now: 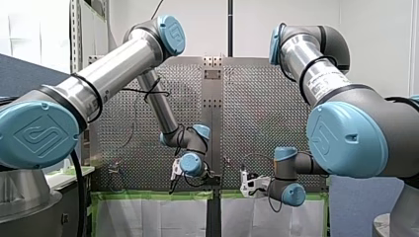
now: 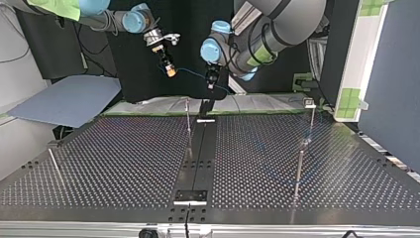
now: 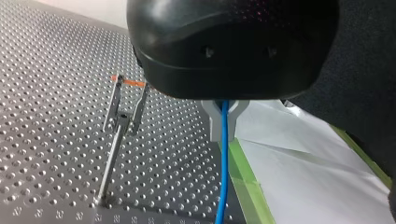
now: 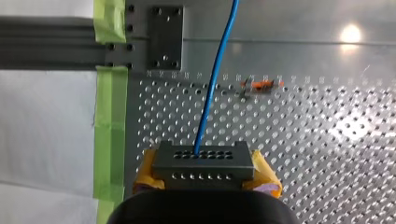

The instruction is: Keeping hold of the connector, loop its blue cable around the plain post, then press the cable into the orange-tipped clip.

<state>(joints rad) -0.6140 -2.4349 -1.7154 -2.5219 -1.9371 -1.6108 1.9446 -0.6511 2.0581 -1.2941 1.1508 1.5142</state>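
Perforated steel table [image 4: 327, 140], right pincer [image 4: 205, 169] clamping grey holed connector [image 4: 203, 161], left pincer [image 3: 223, 134] pinching its thin blue cable [image 3: 224, 177].

My left gripper's [image 3: 223, 122] black body is hiding the blue cable's [image 3: 223, 163] upper run. The connector [image 4: 203, 161] is covering most of the yellow pads [image 4: 266, 175], the cable running out of view at its twelve o'clock.

In the top view both grippers hang over the far edge of the table [image 2: 124, 163]: my right gripper [image 2: 170, 71] toward the view's left, my left gripper [image 2: 212, 85] just right of it, the cable [image 2: 190, 73] strung between them. The connector [image 4: 201, 161] sits in my right gripper, the cable leading ahead from it. The clip [image 3: 127, 100] stands on the table beside my left gripper, a sheet [image 3: 303, 163] on its other side.
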